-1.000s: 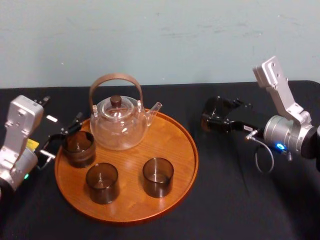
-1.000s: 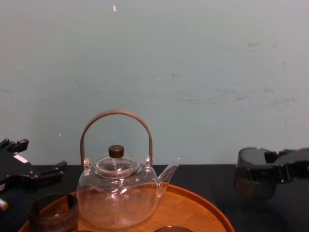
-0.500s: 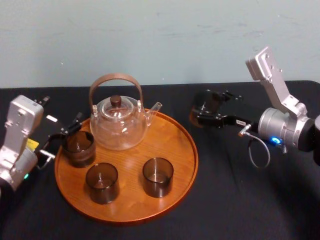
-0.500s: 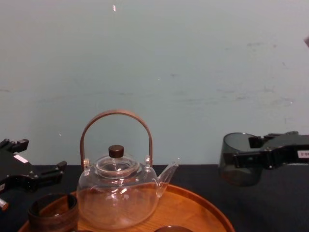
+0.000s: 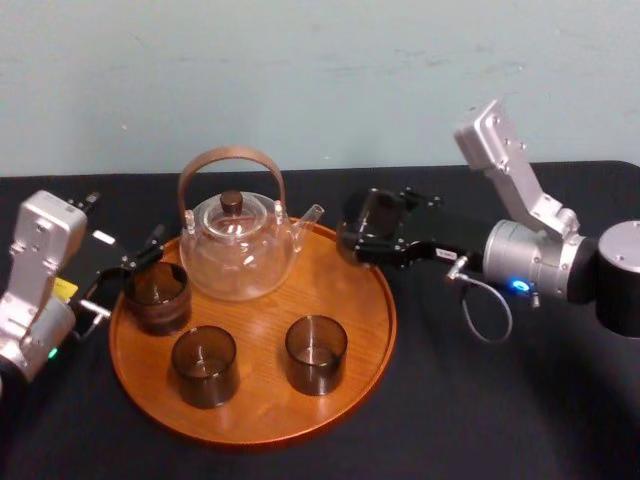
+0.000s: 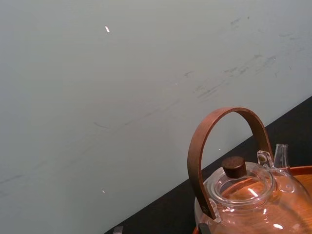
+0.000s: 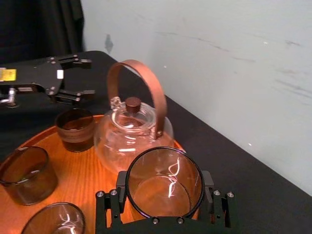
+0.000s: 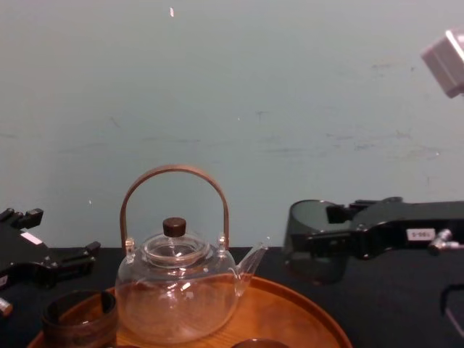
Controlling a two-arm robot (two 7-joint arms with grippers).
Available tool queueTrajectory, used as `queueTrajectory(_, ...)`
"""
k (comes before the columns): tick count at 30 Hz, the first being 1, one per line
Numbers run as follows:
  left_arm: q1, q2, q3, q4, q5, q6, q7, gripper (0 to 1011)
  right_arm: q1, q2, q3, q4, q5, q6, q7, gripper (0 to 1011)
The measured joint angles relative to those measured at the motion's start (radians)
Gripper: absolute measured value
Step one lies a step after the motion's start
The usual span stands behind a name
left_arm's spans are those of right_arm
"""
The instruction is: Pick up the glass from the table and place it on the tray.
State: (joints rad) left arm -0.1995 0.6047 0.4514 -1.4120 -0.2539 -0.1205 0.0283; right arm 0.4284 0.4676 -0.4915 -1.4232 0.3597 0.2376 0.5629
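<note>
— What's changed?
— My right gripper [image 5: 362, 232] has carried the glass [image 7: 163, 180] leftward; it's now off the tabletop [image 5: 470, 400], over the tray's [image 5: 255, 425] right rim, beside the teapot [image 5: 238, 248].
— Grip?
— Clamped on the glass's sides. My left gripper [image 5: 130, 275] sits spread at the tray's left edge.

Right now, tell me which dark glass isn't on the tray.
The glass in the right gripper, held up beside the teapot spout; the other three glasses stand on the tray.
</note>
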Motion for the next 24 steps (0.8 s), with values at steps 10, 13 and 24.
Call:
queueTrajectory(10, 0.000, 0.000, 0.000, 0.000, 0.000, 0.000, 0.000, 1001, 0.029, -0.023, -0.057, 0.050, 0.004, -0.026, 0.028, 904)
queueTrajectory(13, 0.000, 0.000, 0.000, 0.000, 0.000, 0.000, 0.000, 1001, 0.036, -0.029, -0.072, 0.070, 0.001, -0.036, 0.029, 904)
queueTrajectory(24, 0.000, 0.000, 0.000, 0.000, 0.000, 0.000, 0.000, 1001, 0.054, -0.055, -0.098, 0.143, -0.024, -0.066, 0.025, 904)
